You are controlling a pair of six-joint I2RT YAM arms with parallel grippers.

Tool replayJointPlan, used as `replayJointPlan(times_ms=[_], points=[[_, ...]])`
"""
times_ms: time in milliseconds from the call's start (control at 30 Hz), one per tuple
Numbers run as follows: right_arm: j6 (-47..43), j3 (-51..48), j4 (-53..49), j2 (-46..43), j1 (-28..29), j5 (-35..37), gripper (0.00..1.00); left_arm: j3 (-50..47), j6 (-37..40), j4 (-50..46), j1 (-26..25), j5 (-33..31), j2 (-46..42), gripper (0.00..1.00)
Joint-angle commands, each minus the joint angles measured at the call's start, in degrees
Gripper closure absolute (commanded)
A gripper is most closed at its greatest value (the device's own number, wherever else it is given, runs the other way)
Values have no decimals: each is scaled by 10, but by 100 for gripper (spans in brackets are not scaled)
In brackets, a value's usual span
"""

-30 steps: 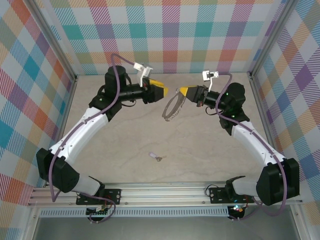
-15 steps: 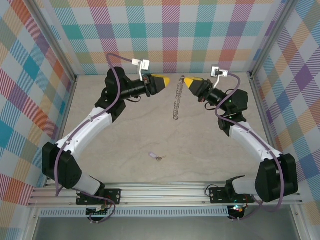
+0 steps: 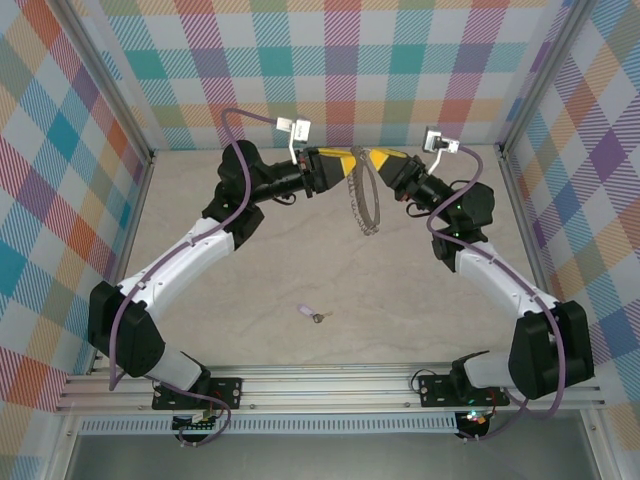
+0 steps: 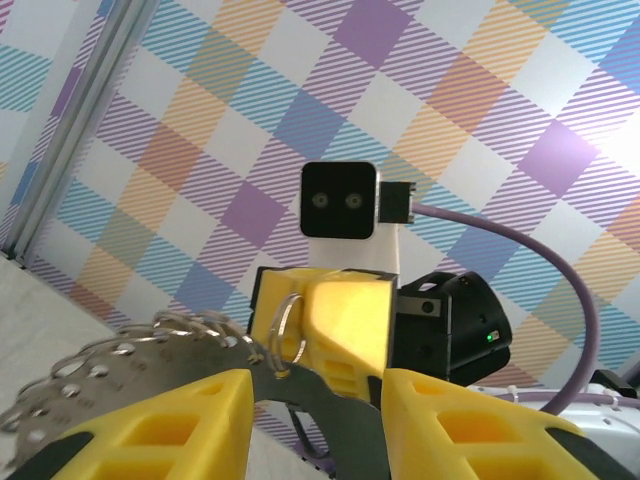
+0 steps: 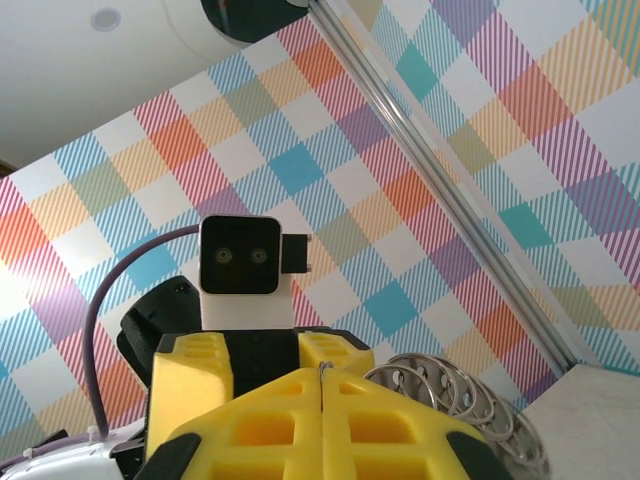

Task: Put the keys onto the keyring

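Top external: right gripper (image 3: 378, 157) pinches the large scalloped grey metal keyring (image 3: 366, 205) aloft, jaws pressed together. Left gripper (image 3: 348, 161) meets it, fingers spread around the loop. Tiny lilac-tabbed keys (image 3: 312, 314) lie on the beige table (image 3: 250, 290), well apart.

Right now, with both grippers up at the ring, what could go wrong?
1. The right gripper pinches the ring by a thin wire at its fingertips, and the rest hangs free; it could slip or swing.
2. The left gripper is open around the ring, very close to the right one; they could collide.
3. The key lies on the table, far from both grippers, so threading may need a regrasp.
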Motion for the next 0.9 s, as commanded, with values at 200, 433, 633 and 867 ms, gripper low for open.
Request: replayJointPlan(times_ms=[200, 433, 633, 867], points=[[27, -3, 68, 12, 7, 11, 100, 9, -8, 32, -8, 1, 14, 61], [35, -4, 77, 17, 10, 11, 100, 18, -8, 32, -9, 0, 22, 62], [41, -1, 83, 25, 13, 11, 100, 25, -9, 33, -9, 0, 28, 62], [43, -2, 85, 27, 14, 11, 100, 27, -9, 37, -10, 0, 30, 67]])
